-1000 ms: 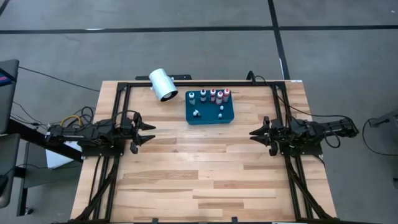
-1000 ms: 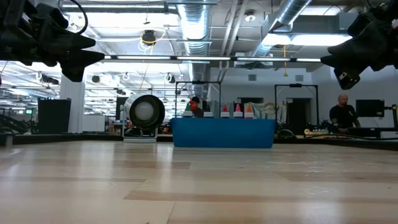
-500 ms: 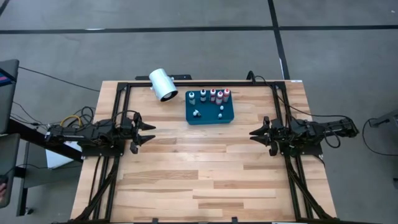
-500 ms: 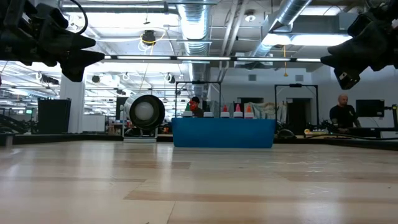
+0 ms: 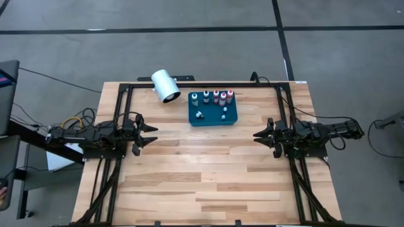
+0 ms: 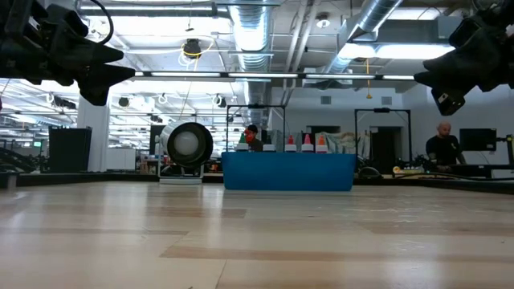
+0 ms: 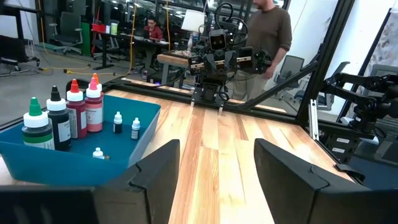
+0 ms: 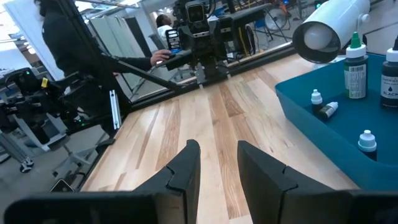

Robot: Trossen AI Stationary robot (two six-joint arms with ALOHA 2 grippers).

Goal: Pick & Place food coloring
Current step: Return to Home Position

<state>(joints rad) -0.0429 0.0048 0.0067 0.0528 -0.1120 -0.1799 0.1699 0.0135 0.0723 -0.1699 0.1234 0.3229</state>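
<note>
**High view.** A shallow blue plastic tray (image 5: 211, 120) sits toward the far side of the pale wooden bench (image 5: 202, 173). The food coloring (image 5: 216, 96) is all inside it. Five taller bottles stand in a row along its far wall, and four tiny white-capped droppers (image 5: 225, 108) lie loose on its floor. The left hand (image 5: 156, 135) is well to the left of the tray and the right hand (image 5: 257, 135) well to its right. A white cylinder (image 5: 165, 86) lies on its side just beside the tray's far left corner.

**Low view.** Both hands hang above the height of the tray's wall, and the bench between them and the tray is bare.

**Left wrist view.** The left hand's fingers are half open and hold nothing. One dropper (image 7: 97, 153) seems to lie tipped over. A person (image 7: 272, 25) stands beyond the bench.

**Right wrist view.** The right hand's fingers show a narrower gap and are also empty.

The placing looks finished, so any danger is probably small. A jolt to the bench could roll the cylinder against the tray. The tipped dropper might leak if its cap is loose. Any sweep of an arm at tray height would knock over the tall row, but nothing stands in the arms' way where they are.
</note>
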